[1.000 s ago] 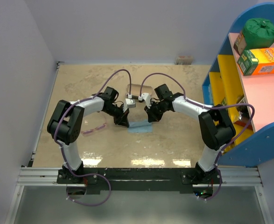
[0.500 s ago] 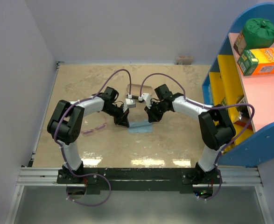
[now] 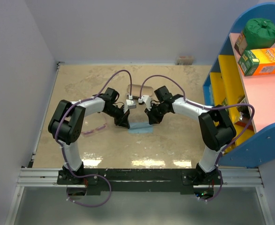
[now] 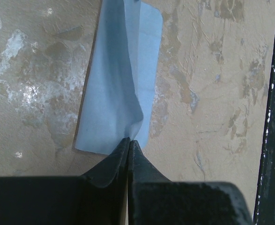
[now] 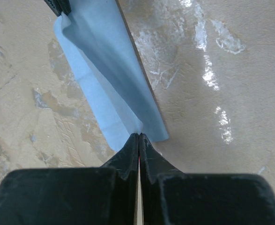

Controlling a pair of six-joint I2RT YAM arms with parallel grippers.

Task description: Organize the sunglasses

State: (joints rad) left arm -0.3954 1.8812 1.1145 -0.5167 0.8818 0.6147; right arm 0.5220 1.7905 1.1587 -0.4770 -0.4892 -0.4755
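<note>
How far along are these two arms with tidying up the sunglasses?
Early, by the look of it. Nothing looks finished: the sunglasses lie loose on the table near the left arm, touched by neither gripper. In hand: the left gripper and right gripper each pinch an opposite end of the light blue cloth, raised into a fold. Left to do: finishing with the cloth and dealing with the sunglasses.

You've got two grippers, the left gripper (image 4: 129,140) and the right gripper (image 5: 139,135); one pair of sunglasses (image 3: 94,130); one light blue cloth (image 4: 118,84); one oblong case (image 3: 133,87); and one shelf unit (image 3: 268,136) carrying one green bag (image 3: 263,29) and one orange box (image 3: 263,62).
</note>
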